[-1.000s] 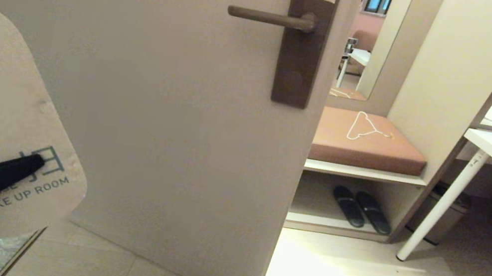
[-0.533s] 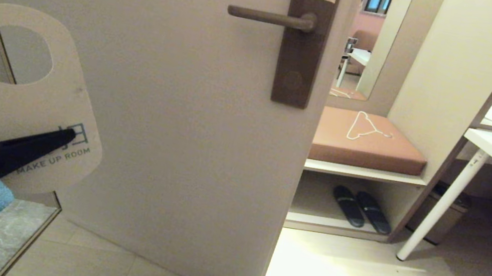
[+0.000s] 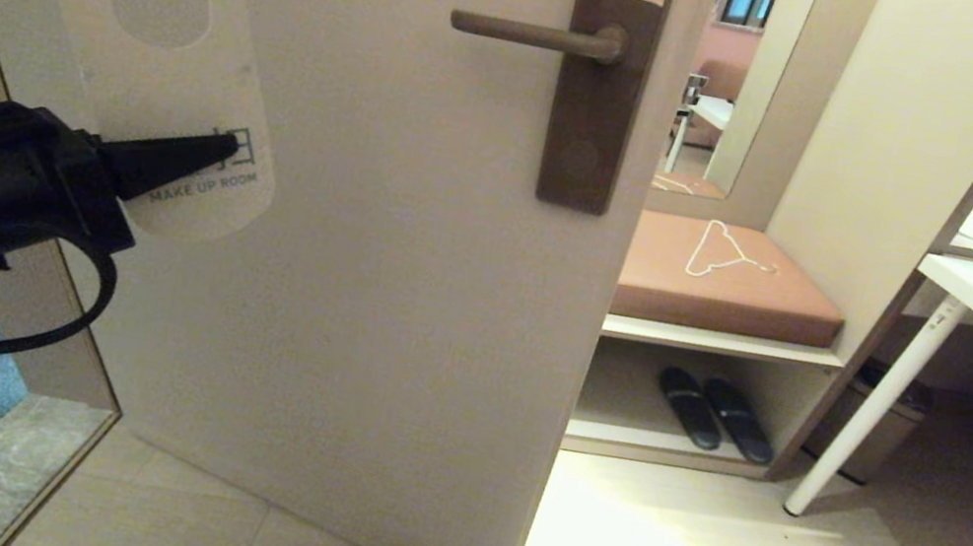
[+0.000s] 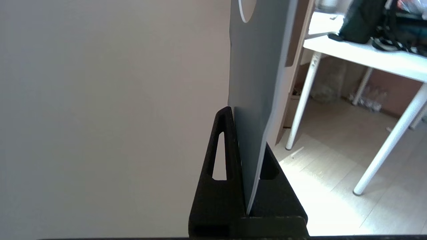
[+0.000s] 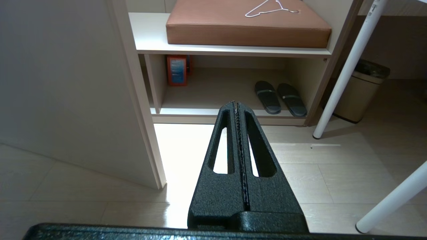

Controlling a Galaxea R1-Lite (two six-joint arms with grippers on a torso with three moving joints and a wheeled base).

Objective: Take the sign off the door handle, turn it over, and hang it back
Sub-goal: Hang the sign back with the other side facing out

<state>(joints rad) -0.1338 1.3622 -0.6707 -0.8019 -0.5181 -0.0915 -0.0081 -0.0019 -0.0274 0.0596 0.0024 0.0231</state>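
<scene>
The left hand (image 3: pixel 223 150) is clamped on the lower end of the sign (image 3: pixel 165 71), holding it upright in front of the door (image 3: pixel 363 291), off-white "MAKE UP ROOM" side toward the head camera, oval hole at the top. The sign sits well to the left of the door handle (image 3: pixel 529 33) and slightly below it, not hanging on it. The right hand (image 5: pixel 237 104) is pressed together, empty, pointing toward the shelf with the slippers (image 5: pixel 279 97).
</scene>
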